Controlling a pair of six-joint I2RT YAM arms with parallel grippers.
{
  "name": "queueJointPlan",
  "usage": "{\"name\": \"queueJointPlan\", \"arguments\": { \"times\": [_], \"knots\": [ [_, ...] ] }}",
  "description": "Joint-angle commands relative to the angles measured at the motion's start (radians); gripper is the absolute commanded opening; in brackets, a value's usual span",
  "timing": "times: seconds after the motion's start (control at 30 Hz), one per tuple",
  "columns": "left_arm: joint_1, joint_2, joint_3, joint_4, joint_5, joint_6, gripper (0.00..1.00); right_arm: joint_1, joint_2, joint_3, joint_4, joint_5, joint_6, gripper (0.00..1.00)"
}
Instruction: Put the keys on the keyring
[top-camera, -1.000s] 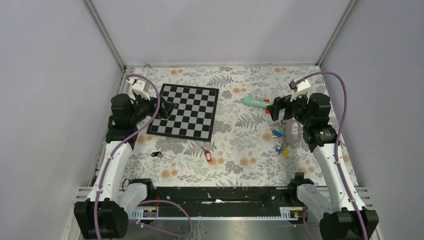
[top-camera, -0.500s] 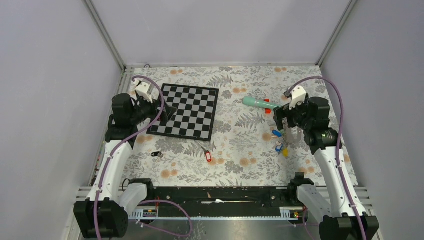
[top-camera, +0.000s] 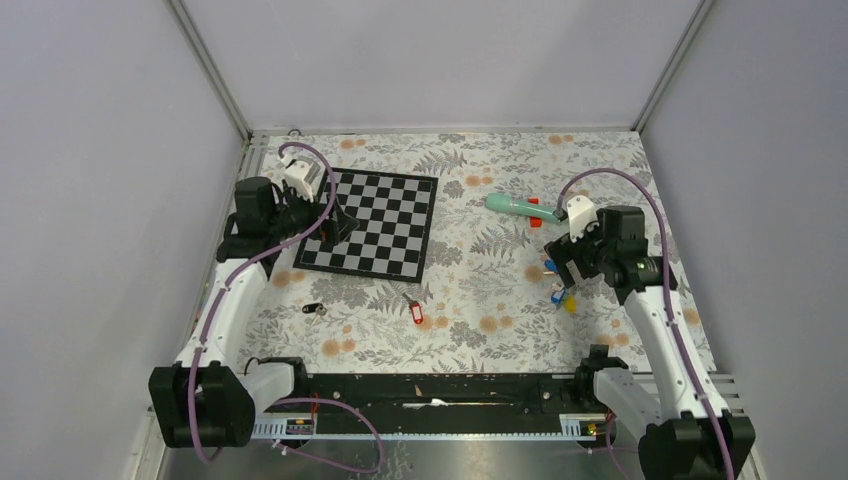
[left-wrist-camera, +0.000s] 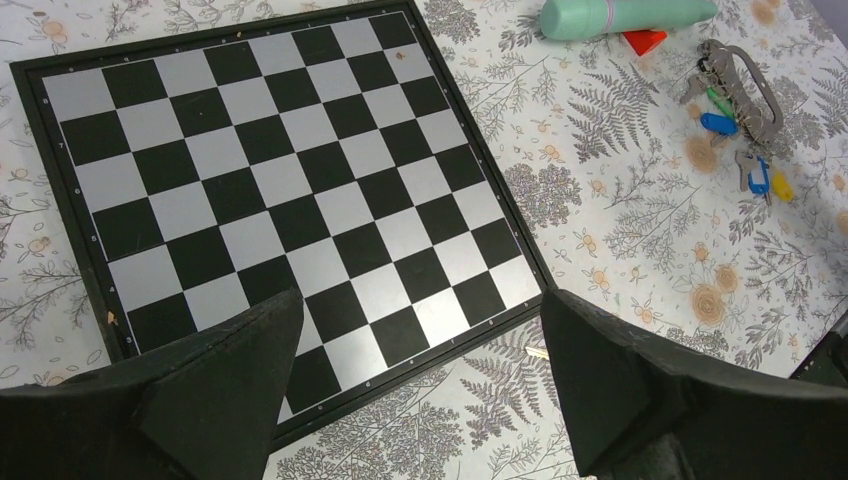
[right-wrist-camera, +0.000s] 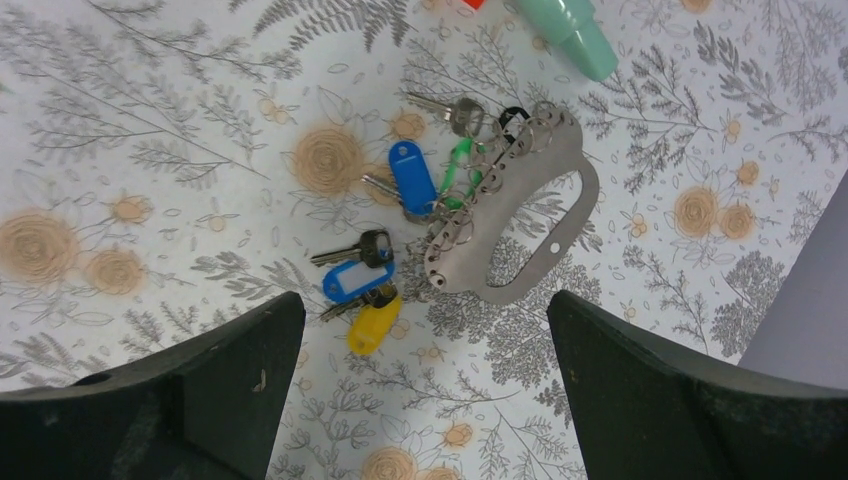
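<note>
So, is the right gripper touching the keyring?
Apart. The right wrist view shows the keyring lying on the cloth, with bare cloth between it and both fingers of the open right gripper.

Looking down past left gripper (left-wrist-camera: 420, 300), fingers spread wide over near edge of chessboard (left-wrist-camera: 280, 190). At upper right on floral cloth (left-wrist-camera: 620, 230): teal tube (left-wrist-camera: 620, 15), red cap (left-wrist-camera: 643, 41) just below, grey keyring (left-wrist-camera: 762, 88) with coloured-tag keys (left-wrist-camera: 717, 123) beside it.
</note>
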Motion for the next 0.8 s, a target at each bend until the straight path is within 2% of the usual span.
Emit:
{"name": "queueJointPlan", "arguments": {
  "times": [0.0, 0.3, 0.53, 0.77],
  "knots": [
    [-0.004, 0.004, 0.028, 0.020, 0.023, 0.019, 0.99, -0.002, 0.126, 0.007, 0.128, 0.120, 0.031, 0.99],
    [-0.003, 0.018, 0.019, 0.027, 0.037, 0.019, 0.99, -0.025, 0.427, 0.136, 0.137, 0.125, 0.065, 0.97],
    [-0.004, 0.030, 0.017, 0.026, 0.048, 0.017, 0.99, -0.119, 0.589, 0.266, 0.089, 0.015, 0.097, 0.79],
    [-0.003, 0.047, 0.017, 0.027, 0.055, 0.019, 0.99, -0.154, 0.706, 0.328, 0.082, -0.007, 0.123, 0.57]
  ]
}}
